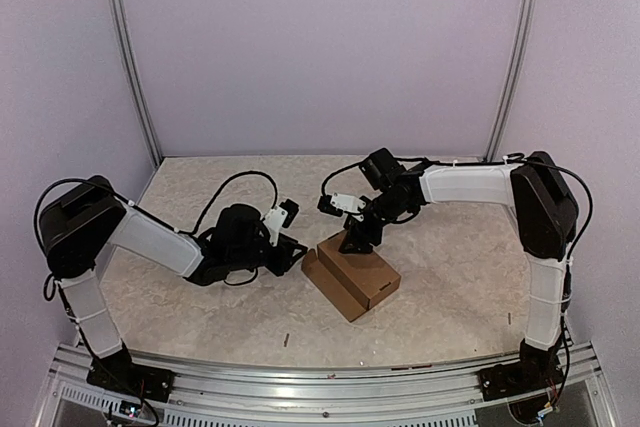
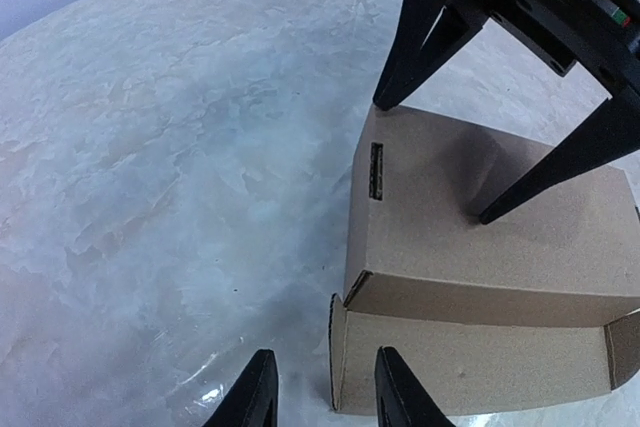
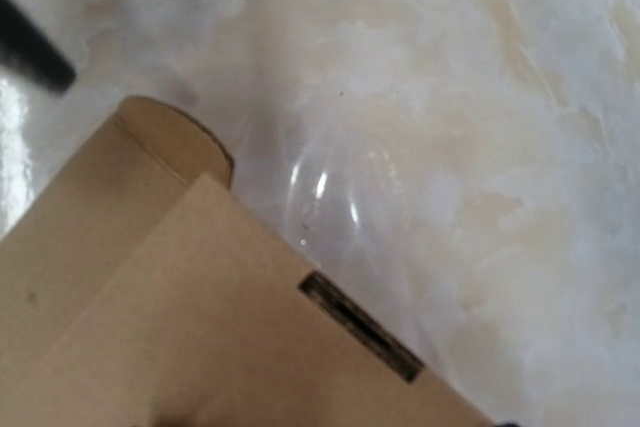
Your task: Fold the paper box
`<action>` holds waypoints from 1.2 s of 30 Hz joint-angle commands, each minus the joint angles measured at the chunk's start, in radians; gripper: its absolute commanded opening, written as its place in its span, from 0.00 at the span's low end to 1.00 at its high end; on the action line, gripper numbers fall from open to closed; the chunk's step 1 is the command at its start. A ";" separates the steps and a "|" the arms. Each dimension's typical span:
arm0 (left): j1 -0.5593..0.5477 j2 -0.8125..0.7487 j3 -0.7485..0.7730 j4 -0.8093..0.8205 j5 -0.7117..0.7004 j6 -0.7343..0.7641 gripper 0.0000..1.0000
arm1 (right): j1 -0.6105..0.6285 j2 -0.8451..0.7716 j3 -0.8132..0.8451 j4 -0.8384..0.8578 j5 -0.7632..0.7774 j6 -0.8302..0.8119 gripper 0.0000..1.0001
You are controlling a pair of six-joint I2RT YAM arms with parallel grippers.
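The paper box (image 1: 352, 277) is a brown cardboard box lying between the arms, its lid open. My right gripper (image 1: 358, 241) is over the body with its fingers spread, and in the left wrist view both fingertips (image 2: 385, 102) rest on the body (image 2: 450, 207). My left gripper (image 1: 296, 252) is low at the box's left end. It is open, and the upright corner edge of the front wall (image 2: 470, 367) stands between the tips of the left gripper (image 2: 322, 392). A dark slot (image 3: 360, 327) and a rounded tab (image 3: 175, 132) show on the paper box (image 3: 130, 327).
The table (image 1: 200, 317) is pale and marbled, with a metal rail (image 1: 320, 372) along its near edge. Two upright metal posts (image 1: 130, 57) stand against the back walls. A small dark speck (image 1: 285, 339) lies near the front.
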 commanded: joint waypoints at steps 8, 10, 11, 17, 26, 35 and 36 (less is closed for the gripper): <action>0.008 0.101 -0.027 0.094 0.095 -0.029 0.30 | 0.003 0.045 -0.032 -0.141 0.041 -0.019 0.73; 0.011 0.115 -0.031 0.115 0.099 -0.033 0.25 | 0.003 0.048 -0.035 -0.141 0.041 -0.019 0.73; 0.014 0.122 -0.030 0.122 0.104 -0.035 0.22 | 0.003 0.048 -0.035 -0.140 0.042 -0.020 0.72; 0.031 0.162 -0.023 0.155 0.136 -0.038 0.13 | 0.003 0.049 -0.035 -0.141 0.042 -0.018 0.72; 0.035 0.177 -0.020 0.188 0.150 -0.030 0.00 | 0.004 0.053 -0.033 -0.144 0.040 -0.018 0.72; 0.010 0.143 -0.031 0.197 0.094 0.016 0.00 | 0.005 0.062 -0.027 -0.150 0.042 -0.018 0.72; 0.004 0.141 -0.030 0.193 0.086 0.030 0.00 | 0.005 0.064 -0.025 -0.151 0.041 -0.019 0.72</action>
